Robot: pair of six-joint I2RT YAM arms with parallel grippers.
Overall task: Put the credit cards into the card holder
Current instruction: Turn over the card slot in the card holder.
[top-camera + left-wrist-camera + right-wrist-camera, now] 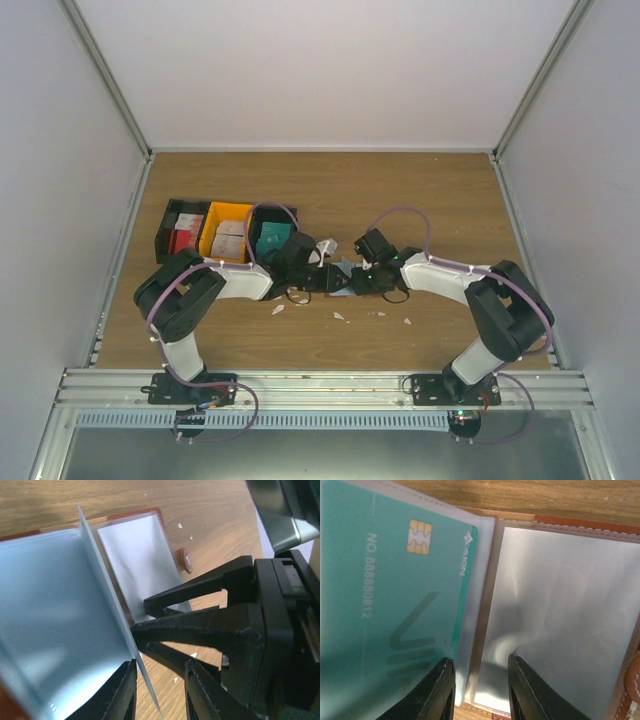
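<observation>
While the card holder (585,522) lies open on the desk (430,200), about midway between the left and right edges and nearer the front than the back, both arms reach in over it. A teal credit card (395,590) sits in its left clear sleeve (482,570). The right gripper (479,662), jaws narrowly parted, straddles that sleeve's inner edge by the spine. The left gripper (161,667) is also narrowly parted, an upright clear page (100,580) running between its fingers; whether they touch it I cannot tell. Toward the back left corner, more credit cards (185,235) lie in a black bin (165,235), an orange bin (212,225) and a second black bin (290,214). White scraps (340,316) dot the wood.
</observation>
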